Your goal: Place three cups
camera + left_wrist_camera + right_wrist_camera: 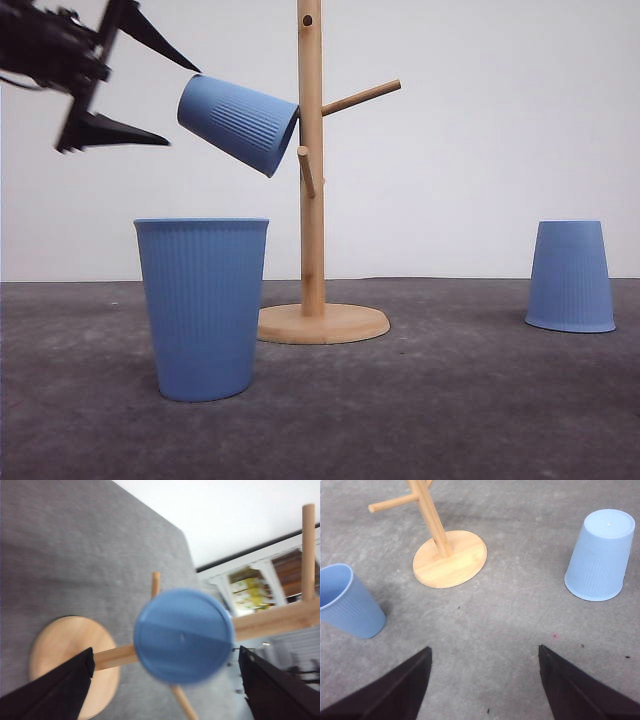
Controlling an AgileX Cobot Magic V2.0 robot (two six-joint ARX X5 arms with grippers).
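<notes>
Left end effector point(160, 90), upper left of frame: fingers apart. Upright cup point(202, 305), lower left, looks light, rigid, ribbed; grasp mid-wall below the rim.

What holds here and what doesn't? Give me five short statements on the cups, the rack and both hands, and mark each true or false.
1. One cup hangs tilted on a peg of the wooden rack. True.
2. The left hand is shut tight on that hanging cup. False: its fingers are spread wide open beside the cup's base.
3. The right-side cup stands mouth up. False: it sits upside down on the table, base on top.
4. The near cup, left of the rack's base, stands mouth up. True.
5. The right hand holds a cup. False: it is open with nothing between its fingers.
</notes>
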